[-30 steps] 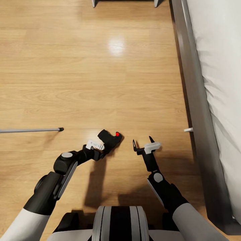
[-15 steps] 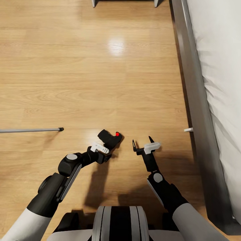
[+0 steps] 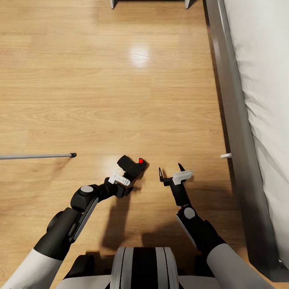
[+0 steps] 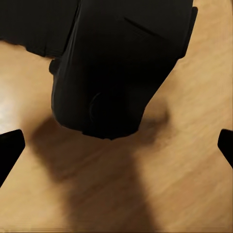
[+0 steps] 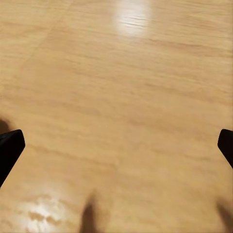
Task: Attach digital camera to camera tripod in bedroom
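On wood floor point(image 3: 120, 80), near centre of head view: camera point(image 3: 131, 166), black, red button up, just at the left gripper point(image 3: 127, 182). Fingers point(image 4: 10, 150) spread wide at the wrist view's edges, camera point(image 4: 116, 68) close ahead between them, not clamped. Right gripper point(image 3: 170, 170) at 3 o'clock of camera, apart, fingers point(image 5: 9, 148) wide over bare floor point(image 5: 121, 97). Tripod leg point(image 3: 38, 156) lying at 9 o'clock, well apart. Bed point(image 3: 257, 100) along 3 o'clock side. Furniture feet point(image 3: 113, 4) at 12 o'clock.
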{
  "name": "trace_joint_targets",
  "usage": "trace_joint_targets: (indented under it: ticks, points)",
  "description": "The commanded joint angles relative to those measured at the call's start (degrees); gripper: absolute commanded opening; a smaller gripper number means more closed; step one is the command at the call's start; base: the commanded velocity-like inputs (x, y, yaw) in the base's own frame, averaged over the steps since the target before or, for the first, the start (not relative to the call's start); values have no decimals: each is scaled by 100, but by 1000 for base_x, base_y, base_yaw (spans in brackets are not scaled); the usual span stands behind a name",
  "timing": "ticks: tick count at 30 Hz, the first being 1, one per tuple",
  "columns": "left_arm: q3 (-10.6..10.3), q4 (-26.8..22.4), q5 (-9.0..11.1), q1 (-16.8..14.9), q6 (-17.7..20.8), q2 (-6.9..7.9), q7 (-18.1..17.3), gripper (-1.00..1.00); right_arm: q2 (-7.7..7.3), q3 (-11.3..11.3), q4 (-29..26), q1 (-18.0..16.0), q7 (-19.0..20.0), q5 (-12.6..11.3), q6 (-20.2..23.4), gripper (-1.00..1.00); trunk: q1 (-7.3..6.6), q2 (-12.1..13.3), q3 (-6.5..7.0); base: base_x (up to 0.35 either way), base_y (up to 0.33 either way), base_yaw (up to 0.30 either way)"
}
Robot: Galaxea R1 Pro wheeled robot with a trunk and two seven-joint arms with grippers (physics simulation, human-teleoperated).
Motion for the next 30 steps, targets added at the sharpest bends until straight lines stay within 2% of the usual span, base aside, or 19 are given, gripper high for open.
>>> trace_joint_targets:
  ticks: [1, 9, 15, 17, 21, 30]
  points:
    - [-2, 21, -4, -3, 21, 3, -14, 100, -1, 11, 4, -3, -53, 46, -4, 100, -1, -1, -2, 0, 0, 0]
    - [96, 252, -2, -3, -87, -3, -12, 100, -1, 11, 4, -3, -53, 43, 1, 100, -1, -1, -2, 0, 0, 0]
    - [399, 299, -1, -3, -476, 0, -13, 100, -1, 11, 4, -1, -53, 46, 2, 100, -1, -1, -2, 0, 0, 0]
    - [508, 323, -1, -3, -769, 1, -16, 100, -1, 11, 4, -1, -53, 47, 1, 100, -1, -1, -2, 0, 0, 0]
    - [546, 354, -1, -3, -1019, -9, -16, 100, -1, 11, 4, 1, -53, 45, -2, 100, -1, -1, -2, 0, 0, 0]
    - [583, 364, -1, -3, -1152, -84, -12, 100, -1, 11, 4, 1, -53, 44, -3, 100, -1, -1, -2, 0, 0, 0]
